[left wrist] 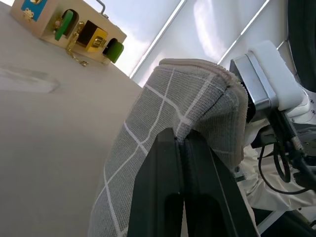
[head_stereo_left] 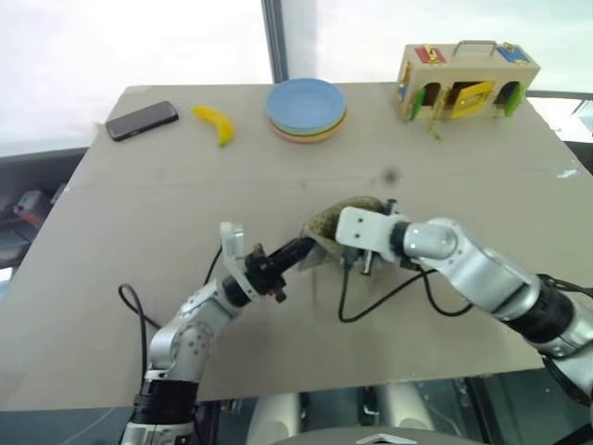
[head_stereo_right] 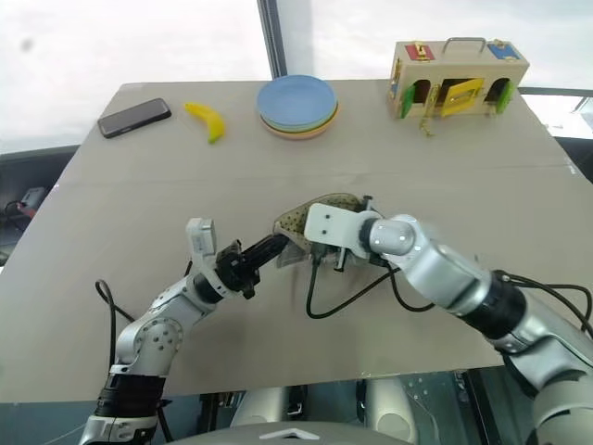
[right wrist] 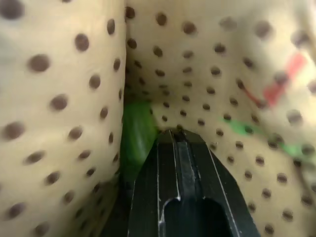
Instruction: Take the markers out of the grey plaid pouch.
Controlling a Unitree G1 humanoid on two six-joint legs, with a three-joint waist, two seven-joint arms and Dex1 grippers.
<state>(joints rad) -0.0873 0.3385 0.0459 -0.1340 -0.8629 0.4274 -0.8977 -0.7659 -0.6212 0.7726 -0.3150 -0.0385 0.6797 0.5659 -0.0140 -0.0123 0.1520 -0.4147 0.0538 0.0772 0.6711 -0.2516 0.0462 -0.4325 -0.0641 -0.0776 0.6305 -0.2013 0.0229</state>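
The grey plaid pouch (head_stereo_left: 369, 204) is held up off the table (head_stereo_left: 111, 241) near its middle, mouth open, yellowish dotted lining (head_stereo_left: 322, 222) showing. My left gripper (left wrist: 180, 140) is shut on a fold of the pouch's grey fabric (left wrist: 163, 108), pinching its edge from the left (head_stereo_left: 304, 248). My right gripper (right wrist: 175, 136) is shut and reaches inside the pouch, dotted lining all around it. The green marker (right wrist: 136, 136) lies just beside its fingertips, deep in the fold; I cannot tell whether they touch. Red and green streaks (right wrist: 276, 89) show on the lining. The red marker is hidden.
At the table's far side lie a black phone (head_stereo_left: 141, 120), a yellow banana (head_stereo_left: 215, 123), a stack of plates with a blue one on top (head_stereo_left: 307, 108) and a wooden lock box (head_stereo_left: 466, 82). Black cables (head_stereo_left: 380, 301) hang from both wrists over the table.
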